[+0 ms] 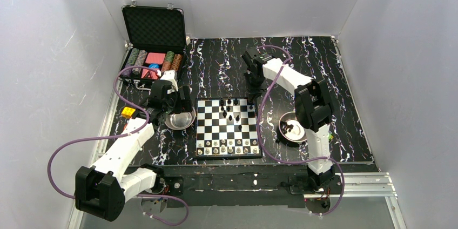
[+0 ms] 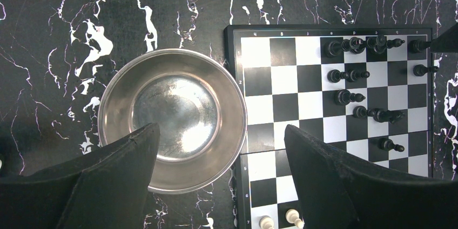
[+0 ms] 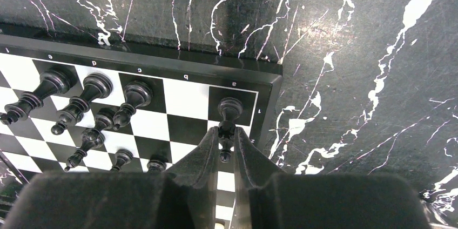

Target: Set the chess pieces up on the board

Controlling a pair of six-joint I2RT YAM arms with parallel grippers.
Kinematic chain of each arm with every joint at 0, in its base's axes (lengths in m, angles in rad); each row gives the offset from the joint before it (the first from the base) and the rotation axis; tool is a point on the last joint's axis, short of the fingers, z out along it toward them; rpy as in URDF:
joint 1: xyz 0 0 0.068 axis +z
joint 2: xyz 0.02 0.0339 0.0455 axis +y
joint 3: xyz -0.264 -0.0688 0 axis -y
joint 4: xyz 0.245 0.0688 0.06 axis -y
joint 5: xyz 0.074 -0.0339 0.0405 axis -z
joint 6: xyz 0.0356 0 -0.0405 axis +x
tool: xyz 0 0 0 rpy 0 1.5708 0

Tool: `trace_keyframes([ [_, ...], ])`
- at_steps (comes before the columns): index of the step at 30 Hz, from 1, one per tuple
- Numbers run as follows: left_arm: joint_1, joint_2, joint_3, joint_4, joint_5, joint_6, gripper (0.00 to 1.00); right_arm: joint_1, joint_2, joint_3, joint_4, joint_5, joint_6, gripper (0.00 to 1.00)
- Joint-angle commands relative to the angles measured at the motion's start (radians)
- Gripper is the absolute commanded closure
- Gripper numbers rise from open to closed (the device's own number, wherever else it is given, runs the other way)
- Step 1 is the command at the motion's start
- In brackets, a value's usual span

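The board lies flat at the table's middle. Several black chess pieces stand on its far rows, and pale ones line its near rows. My right gripper is at the far right corner of the board, shut on a black piece. That piece's base rests on the corner square. My left gripper hangs open and empty. It is above the right rim of an empty steel bowl and the board's left edge.
A second steel bowl right of the board holds a few pieces. An open black case with poker chips stands at the back left. A small yellow object lies near the left arm. Grey walls enclose the table.
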Motion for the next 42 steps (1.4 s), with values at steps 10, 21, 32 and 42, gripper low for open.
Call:
trace_keyframes([
  [10, 0.006, -0.005, 0.007, 0.011, 0.001, 0.009, 0.15, -0.005, -0.004, 0.026, 0.007, 0.002, 0.003, 0.64],
  [21, 0.005, -0.015, 0.004, 0.004, -0.011, 0.007, 0.13, -0.005, -0.09, -0.007, 0.077, -0.008, 0.021, 0.62],
  [32, 0.006, -0.03, 0.015, -0.022, -0.034, 0.015, 0.05, -0.009, -0.303, -0.15, 0.169, 0.047, 0.068, 0.61],
  [42, 0.006, 0.032, 0.086, -0.054, 0.019, 0.003, 0.02, -0.029, -0.531, -0.424, 0.294, 0.046, 0.133, 0.58],
])
